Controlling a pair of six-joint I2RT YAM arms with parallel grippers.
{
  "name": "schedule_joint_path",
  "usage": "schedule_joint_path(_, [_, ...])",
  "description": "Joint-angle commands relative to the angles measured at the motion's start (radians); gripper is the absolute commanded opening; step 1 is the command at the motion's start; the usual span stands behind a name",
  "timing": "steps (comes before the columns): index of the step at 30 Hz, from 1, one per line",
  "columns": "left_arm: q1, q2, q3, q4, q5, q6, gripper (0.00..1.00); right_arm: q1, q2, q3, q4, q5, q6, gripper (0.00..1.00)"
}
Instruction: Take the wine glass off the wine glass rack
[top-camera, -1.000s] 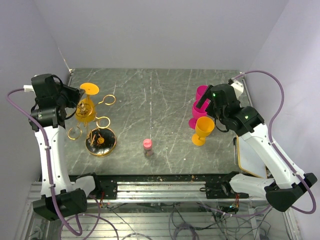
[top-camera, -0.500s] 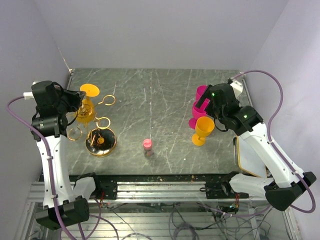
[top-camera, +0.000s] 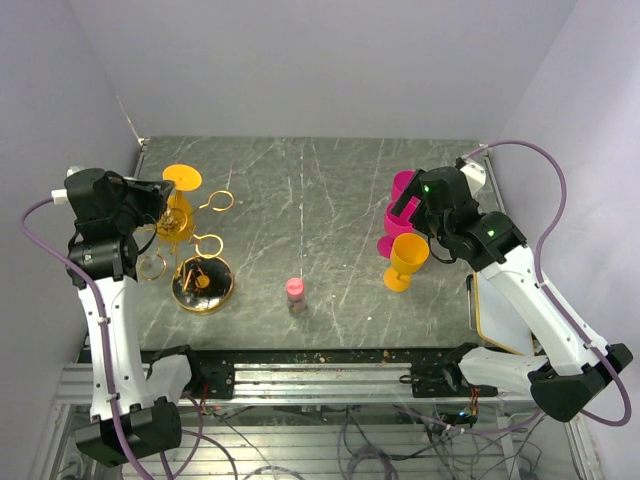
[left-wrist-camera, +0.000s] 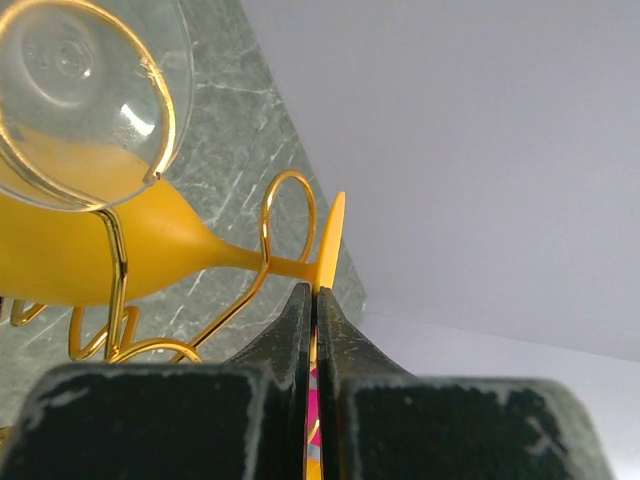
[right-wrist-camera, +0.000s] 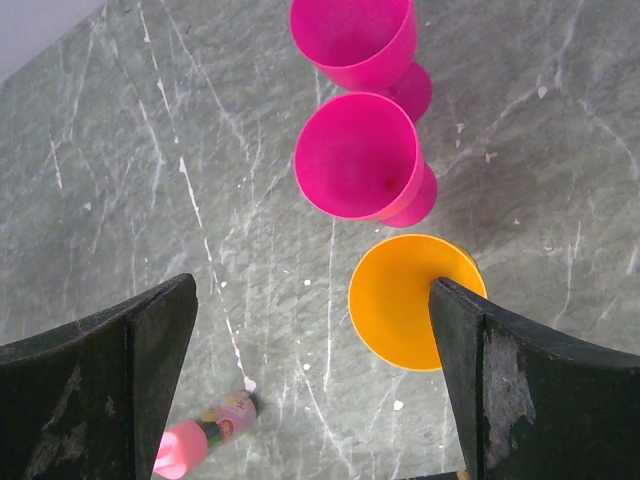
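An orange wine glass (top-camera: 175, 222) hangs on the gold wine glass rack (top-camera: 202, 283) at the table's left, its round foot (top-camera: 183, 178) towards the back. In the left wrist view the stem (left-wrist-camera: 240, 258) passes through a gold ring (left-wrist-camera: 290, 215) and the foot (left-wrist-camera: 331, 235) shows edge-on. My left gripper (top-camera: 160, 192) (left-wrist-camera: 315, 300) is shut on the foot's rim. A clear glass's round foot (left-wrist-camera: 80, 90) fills that view's top left. My right gripper (top-camera: 415, 215) (right-wrist-camera: 312, 290) is open and empty, high over other glasses at the right.
Two pink glasses (right-wrist-camera: 352, 40) (right-wrist-camera: 355, 155) and an orange glass (right-wrist-camera: 410, 300) (top-camera: 408, 255) stand upright at the right. A small pink-capped bottle (top-camera: 295, 293) (right-wrist-camera: 200, 435) lies at the middle front. A flat board (top-camera: 500, 310) lies at the right edge. The left wall is close to the rack.
My left arm has shifted slightly right and nearer, with the orange glass foot moving a little right with it. The right arm has not moved.
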Motion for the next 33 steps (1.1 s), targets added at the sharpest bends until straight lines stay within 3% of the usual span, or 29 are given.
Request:
schedule_joint_path(1, [0.017,-0.015,-0.054,0.104,0.099,-0.042,0.07,-0.003,-0.007,0.018,0.002,0.019,0.011,0.99])
schedule_joint_path(10, [0.045,-0.007,-0.125,0.231,0.183,-0.079,0.07,-0.003,-0.013,0.016,0.003,0.031,0.004,1.0])
schedule_joint_path(20, [0.054,-0.114,-0.219,0.306,0.202,-0.136,0.07,-0.003,0.021,0.03,0.001,-0.002,0.008,0.99])
schedule_joint_path(33, [0.067,-0.127,-0.158,0.169,0.215,-0.158,0.07,-0.003,0.036,0.039,0.01,-0.002,-0.015,1.0])
